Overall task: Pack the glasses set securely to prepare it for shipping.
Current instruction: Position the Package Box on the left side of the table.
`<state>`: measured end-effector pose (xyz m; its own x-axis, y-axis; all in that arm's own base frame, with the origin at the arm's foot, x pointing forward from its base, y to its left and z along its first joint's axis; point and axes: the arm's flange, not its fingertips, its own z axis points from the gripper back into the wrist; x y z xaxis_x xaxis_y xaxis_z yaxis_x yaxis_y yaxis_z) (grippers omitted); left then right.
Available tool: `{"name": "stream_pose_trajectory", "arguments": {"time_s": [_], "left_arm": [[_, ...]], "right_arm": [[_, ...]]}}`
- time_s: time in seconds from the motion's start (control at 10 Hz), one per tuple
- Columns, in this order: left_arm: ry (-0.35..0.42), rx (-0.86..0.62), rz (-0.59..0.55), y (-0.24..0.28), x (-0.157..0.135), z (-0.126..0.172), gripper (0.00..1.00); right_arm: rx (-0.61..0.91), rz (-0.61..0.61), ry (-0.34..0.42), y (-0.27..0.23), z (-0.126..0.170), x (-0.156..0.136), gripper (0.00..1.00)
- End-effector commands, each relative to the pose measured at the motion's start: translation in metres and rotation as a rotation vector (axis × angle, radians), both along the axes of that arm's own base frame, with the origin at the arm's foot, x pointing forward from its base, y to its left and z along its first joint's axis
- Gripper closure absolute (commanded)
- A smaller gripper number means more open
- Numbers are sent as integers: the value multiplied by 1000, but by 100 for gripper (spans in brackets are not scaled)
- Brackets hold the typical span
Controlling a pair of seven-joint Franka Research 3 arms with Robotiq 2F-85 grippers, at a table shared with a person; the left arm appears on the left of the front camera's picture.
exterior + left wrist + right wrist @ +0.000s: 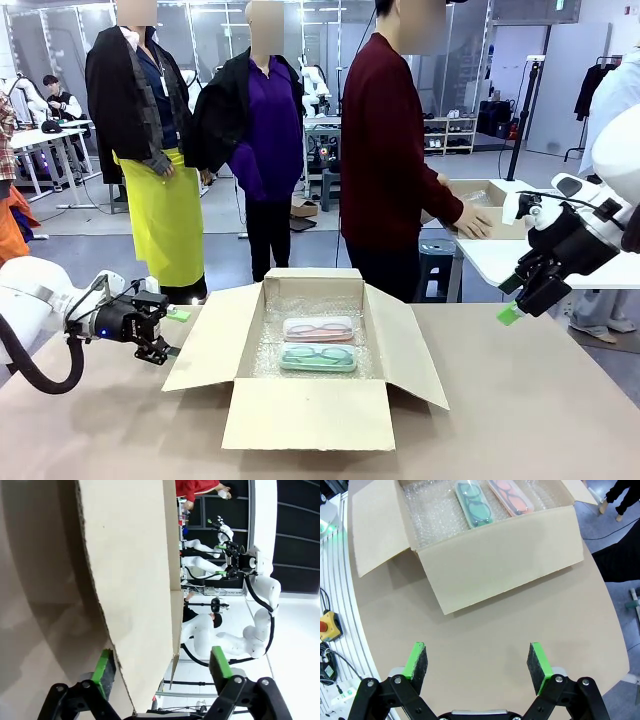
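A busy lab stretches behind a tan table [540, 400], and a person [395, 150] in a dark red top stands at the far side, turned to a second carton on a side table.

Front view: an open box [310, 400] sits mid-table, all four flaps spread. Inside, on bubble wrap [275, 345], the pink case [319, 328] lies far and the mint case [318, 356] near, side by side and flat, cushioned underneath, I judge, for shipping. The left tool [163, 335] sits at the left flap's [205, 345] outer edge, probably to fold it in. The right tool [520, 297] hangs above the table well right of the box, clear of the work.

Left wrist view: the left tool's pads [106, 666] straddle the flap edge, one on each face. The jaws look half drawn in; whether they already pinch the cardboard I cannot tell.

Right wrist view: the right tool [477, 666] is spread wide and grasps nothing, looking down on bare table with the box beyond, both cases plain inside. Closing the flaps remains.
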<state>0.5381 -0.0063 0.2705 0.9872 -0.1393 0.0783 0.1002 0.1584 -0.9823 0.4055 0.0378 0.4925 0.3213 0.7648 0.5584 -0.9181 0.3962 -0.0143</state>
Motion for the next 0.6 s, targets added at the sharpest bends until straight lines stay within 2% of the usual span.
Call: {"name": "stream_pose_trajectory", "arguments": {"time_s": [0.0,0.1,0.2,0.4,0.5], "left_arm": [[-31,-66,-5,1,5,4,57],[-42,-67,-1,2,6,5,62],[-44,-63,2,2,6,5,100],[-20,-65,13,3,9,0,100],[-22,-61,12,3,9,0,85]], "right_arm": [[-12,10,2,0,1,0,0],[-12,10,2,0,1,0,0],[-12,10,2,0,1,0,0],[-12,10,2,0,1,0,0],[-12,10,2,0,1,0,0]]}}
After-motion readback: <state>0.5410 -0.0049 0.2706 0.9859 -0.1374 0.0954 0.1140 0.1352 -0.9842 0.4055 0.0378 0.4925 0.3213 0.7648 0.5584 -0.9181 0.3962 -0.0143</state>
